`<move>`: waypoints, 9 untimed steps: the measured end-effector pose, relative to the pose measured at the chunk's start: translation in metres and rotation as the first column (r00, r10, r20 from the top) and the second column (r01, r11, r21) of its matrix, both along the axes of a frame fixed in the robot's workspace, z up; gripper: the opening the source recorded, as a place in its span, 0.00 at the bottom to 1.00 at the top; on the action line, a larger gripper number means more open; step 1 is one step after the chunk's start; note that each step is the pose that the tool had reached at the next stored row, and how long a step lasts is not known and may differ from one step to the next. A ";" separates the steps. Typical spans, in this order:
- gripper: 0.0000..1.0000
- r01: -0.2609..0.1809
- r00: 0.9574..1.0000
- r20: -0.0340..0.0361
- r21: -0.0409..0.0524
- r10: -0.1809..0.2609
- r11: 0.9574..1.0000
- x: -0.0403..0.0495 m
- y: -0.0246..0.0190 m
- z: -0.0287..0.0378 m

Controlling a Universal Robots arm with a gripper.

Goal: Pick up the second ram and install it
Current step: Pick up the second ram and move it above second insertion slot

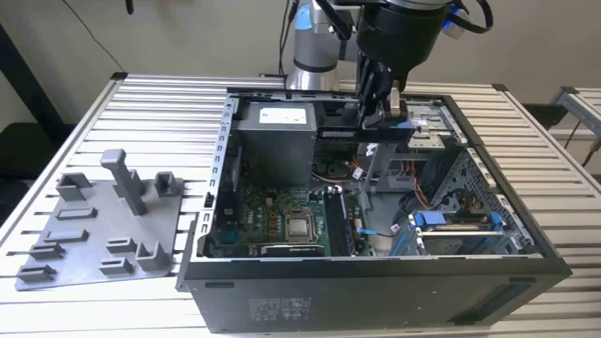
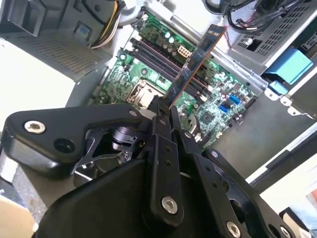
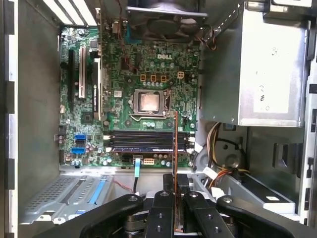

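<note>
My gripper [image 1: 387,125] hangs over the open computer case [image 1: 376,282], shut on the second ram [image 1: 350,132], a thin dark stick held level above the motherboard [image 1: 281,211]. In the second wrist view the fingers [image 2: 159,130] clamp the middle of the ram [image 2: 193,62], which reaches out over the long black memory slots [image 2: 158,59]. In the first wrist view the ram [image 3: 175,144] appears edge-on, crossing the memory slots [image 3: 146,141] well above them, with the gripper [image 3: 176,184] shut on it. Another dark stick [image 1: 333,220] stands in a slot on the board.
A grey holder tray [image 1: 94,236] with upright posts lies on the slatted table at the exterior view's left. Inside the case are the power supply box [image 1: 272,137], the processor socket [image 3: 148,101], loose cables [image 3: 218,144] and a blue-handled drive cage [image 1: 451,222].
</note>
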State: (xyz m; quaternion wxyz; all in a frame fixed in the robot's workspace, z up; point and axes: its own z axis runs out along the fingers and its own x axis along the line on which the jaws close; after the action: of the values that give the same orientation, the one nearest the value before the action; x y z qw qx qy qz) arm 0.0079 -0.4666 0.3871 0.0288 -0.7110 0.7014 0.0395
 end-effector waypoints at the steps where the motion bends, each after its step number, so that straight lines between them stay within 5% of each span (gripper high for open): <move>1: 0.14 0.001 1.000 0.000 0.000 -0.001 1.000 -0.0001 0.0013 0.0000; 9: 0.14 0.032 0.999 0.001 0.000 -0.032 0.999 -0.0010 0.0068 -0.0002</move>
State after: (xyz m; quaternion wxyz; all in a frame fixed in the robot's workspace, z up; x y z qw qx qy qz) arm 0.0069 -0.4598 0.3869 0.0297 -0.6998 0.7126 0.0388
